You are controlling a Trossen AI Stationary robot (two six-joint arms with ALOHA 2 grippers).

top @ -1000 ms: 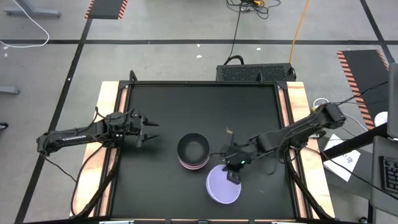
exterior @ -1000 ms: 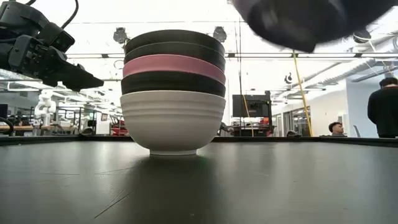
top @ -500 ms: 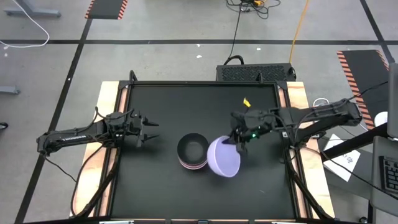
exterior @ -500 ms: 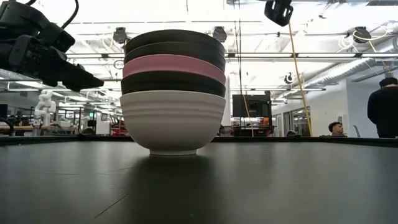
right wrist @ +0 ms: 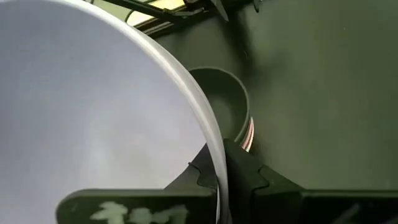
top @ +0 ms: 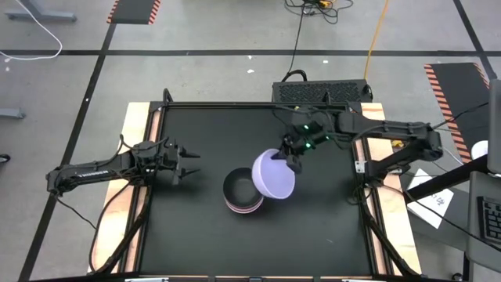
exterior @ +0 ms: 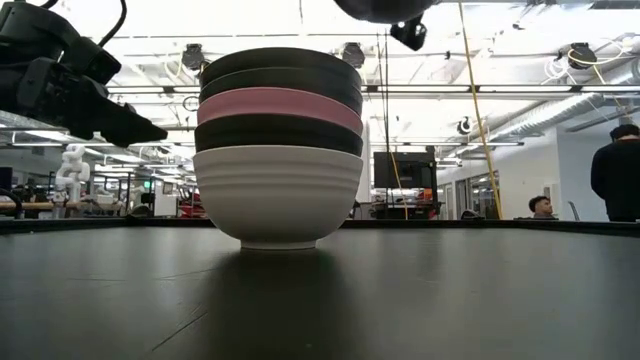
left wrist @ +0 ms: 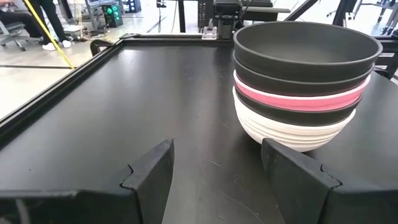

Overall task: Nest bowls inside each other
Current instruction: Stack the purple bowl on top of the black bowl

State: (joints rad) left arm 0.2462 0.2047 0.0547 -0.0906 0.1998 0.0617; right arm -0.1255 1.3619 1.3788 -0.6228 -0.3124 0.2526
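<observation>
right hand (top: pixel 288 153): pinching the rim of the lavender bowl (top: pixel 273 175), one finger inside the wall and one outside, as the right wrist view shows; fingers pressed together on that thin edge.
right arm: reaches from the right side of the table (top: pixel 203 125) across its far part, the forearm running along the far edge, the wrist bent down toward the middle.
lavender bowl: lifted off the table, tilted with its opening facing up toward the overhead camera; in the high view it overlaps the right edge of the stack (top: pixel 242 192). whether it touches the stack cannot be told.
stack: five bowls nested, standing upright near the middle of the table; white bowl (exterior: pixel 278 195) at the bottom, then a black one, a pink one (exterior: pixel 279 105), and two black ones on top; the top black bowl (left wrist: pixel 307 41) is empty.
left hand (top: pixel 190 165): fingers spread, gripping nothing; it hovers above the table to the left of the stack, well apart from it, pointing toward it.
left arm: stretched in from the left edge, low and nearly level.
low view: left hand (exterior: pixel 130 127) shows at upper left, level with the upper bowls of the stack; the dark shape at the top edge is partly cut off.
room behind: a person (exterior: pixel 616 175) stands at far right, another sits farther back.
</observation>
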